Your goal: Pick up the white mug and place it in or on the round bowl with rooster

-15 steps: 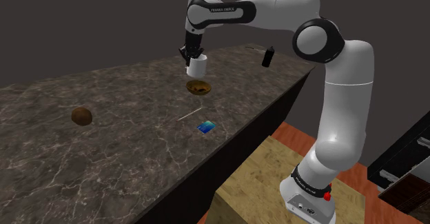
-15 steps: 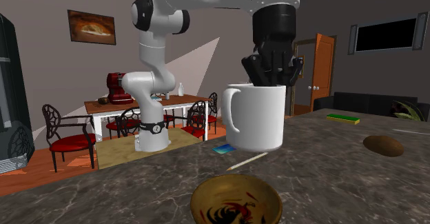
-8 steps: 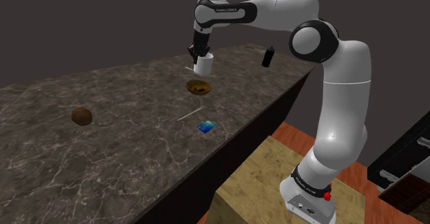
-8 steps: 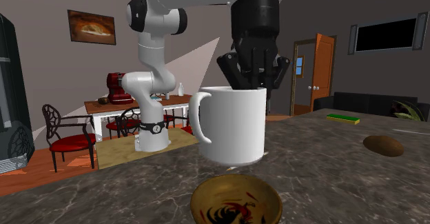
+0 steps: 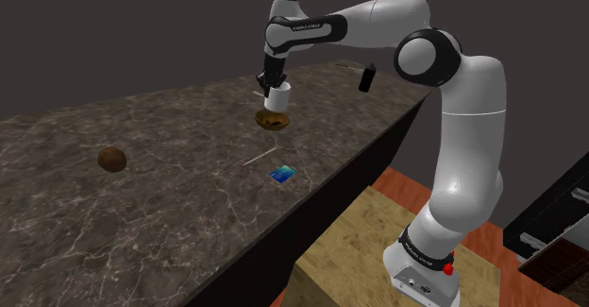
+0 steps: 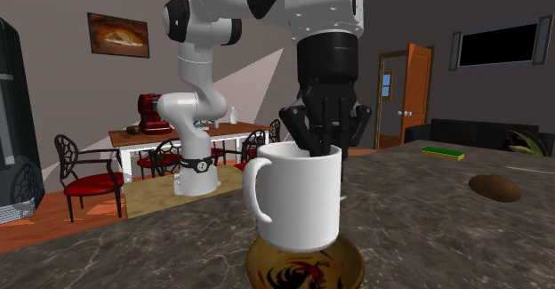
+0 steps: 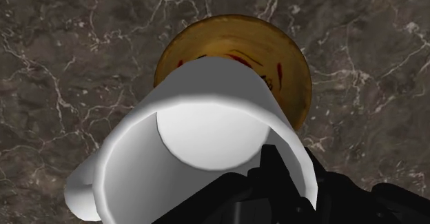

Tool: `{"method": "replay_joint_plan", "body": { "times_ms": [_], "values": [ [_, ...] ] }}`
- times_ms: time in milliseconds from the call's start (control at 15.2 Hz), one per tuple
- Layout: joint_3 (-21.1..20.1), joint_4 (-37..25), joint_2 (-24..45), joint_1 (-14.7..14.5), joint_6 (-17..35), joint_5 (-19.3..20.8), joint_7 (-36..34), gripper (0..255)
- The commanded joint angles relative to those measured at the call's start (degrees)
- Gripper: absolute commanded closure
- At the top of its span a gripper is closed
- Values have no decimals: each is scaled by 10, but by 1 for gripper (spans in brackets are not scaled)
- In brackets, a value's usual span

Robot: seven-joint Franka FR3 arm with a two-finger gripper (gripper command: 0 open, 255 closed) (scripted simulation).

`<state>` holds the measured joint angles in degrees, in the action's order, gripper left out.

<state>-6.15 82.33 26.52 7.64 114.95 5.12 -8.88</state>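
**Setting the plain white handled mug [image 6: 302,194] into the round brown bowl with the rooster painted inside [image 6: 307,269]**

We judge the carry to be nearly over and the put-down to be the step in hand. The mug hangs upright directly over the bowl, very close above it. We cannot tell whether its base already touches the bowl's inner face. The all-black two-finger gripper [image 6: 322,140] pinches the mug's wall at the rim, with one finger inside the cup and the other outside.

To do this well, we would go straight down and slowly, keeping the mug level. The wrist view shows the bowl's rim peeking out beyond the mug on the far side, so a small check on centring is worthwhile. We would let go only once the base sits in the bowl, since a shallow, curved bowl could let the mug tip. After that, we would lift straight up so the inner finger clears the rim.

The white arm reaches from its wooden stand [image 5: 359,248] over the dark marbled counter [image 5: 170,211]. Its elbow is high, its forearm near level, and its hand points straight down.
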Motion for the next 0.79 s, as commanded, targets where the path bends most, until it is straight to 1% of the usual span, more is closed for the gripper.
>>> {"method": "replay_joint_plan", "body": {
  "times_ms": [0,330,726],
  "values": [
    [0,14,2,0,16,1,-2,255],
    [1,38,11,0,50,3,-4,255],
    [1,40,12,0,53,3,-4,255]
  ]
}}
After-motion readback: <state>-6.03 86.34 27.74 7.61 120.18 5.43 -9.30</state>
